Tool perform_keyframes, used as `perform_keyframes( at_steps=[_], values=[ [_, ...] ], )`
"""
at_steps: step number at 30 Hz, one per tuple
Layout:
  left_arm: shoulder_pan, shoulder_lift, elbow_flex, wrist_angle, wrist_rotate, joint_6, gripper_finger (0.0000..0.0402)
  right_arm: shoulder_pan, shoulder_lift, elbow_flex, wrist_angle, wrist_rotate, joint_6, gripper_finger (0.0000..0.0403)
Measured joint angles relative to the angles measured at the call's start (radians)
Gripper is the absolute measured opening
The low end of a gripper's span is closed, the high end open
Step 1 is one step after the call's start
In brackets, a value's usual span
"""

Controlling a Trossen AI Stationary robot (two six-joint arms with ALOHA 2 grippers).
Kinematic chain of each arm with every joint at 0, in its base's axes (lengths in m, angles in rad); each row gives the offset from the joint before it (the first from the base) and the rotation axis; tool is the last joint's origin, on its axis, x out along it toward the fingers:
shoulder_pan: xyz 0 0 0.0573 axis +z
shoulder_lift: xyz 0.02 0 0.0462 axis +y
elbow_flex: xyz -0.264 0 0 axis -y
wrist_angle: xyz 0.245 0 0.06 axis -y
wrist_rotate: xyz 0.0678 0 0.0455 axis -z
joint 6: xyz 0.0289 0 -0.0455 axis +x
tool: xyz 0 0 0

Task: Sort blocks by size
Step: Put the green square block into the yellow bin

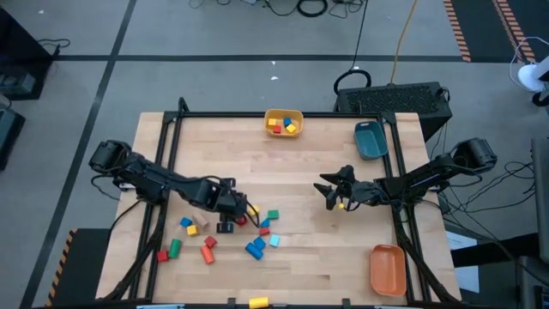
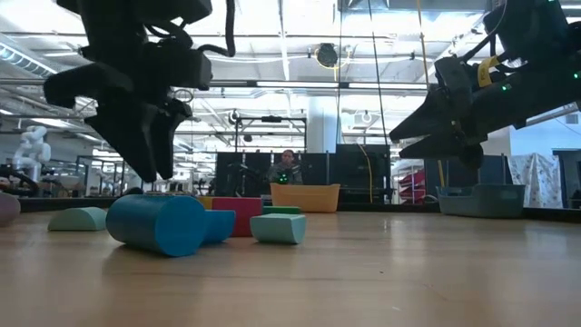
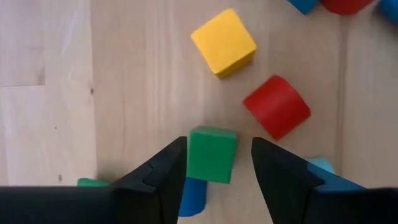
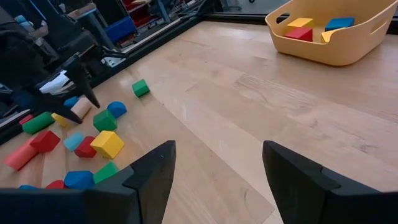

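Several small blocks lie loose on the table's near left: blue [image 1: 255, 249], red [image 1: 208, 249], green [image 1: 175, 247], cyan [image 1: 273, 240] and plain wood [image 1: 202, 225]. My left gripper [image 1: 226, 221] hovers open above them. In its wrist view its fingers stand on either side of a green cube [image 3: 211, 154], next to a yellow cube [image 3: 224, 42] and a red block [image 3: 277, 107]. In the low view the left gripper [image 2: 150, 168] is clear of the table, above a blue cylinder [image 2: 159, 224]. My right gripper [image 1: 330, 193] is open and empty above the table's middle right.
A yellow bin [image 1: 283, 112] holding a few blocks stands at the far edge. A teal bin [image 1: 371, 142] stands at the far right and an orange bin [image 1: 388, 268] at the near right. A yellow block [image 1: 257, 302] lies at the near edge. Bare wood lies between the arms.
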Motion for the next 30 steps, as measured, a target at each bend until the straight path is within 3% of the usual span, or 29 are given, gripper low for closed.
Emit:
perform_keyframes(
  at_steps=[11,17,30],
  values=[
    [-0.003,0.0,-0.071,0.014,-0.025,-0.029,0.0183,0.0,0.0,0.0,0.0,0.0,-0.002,0.0228],
    [0.019,0.001,-0.129,0.131,-0.046,-0.036,0.0183,0.0,0.0,0.0,0.0,0.0,-0.004,0.0228],
    [0.054,0.009,-0.132,0.169,-0.021,0.027,0.0167,0.0,0.0,0.0,0.002,0.0,0.0,0.0228]
  ],
)
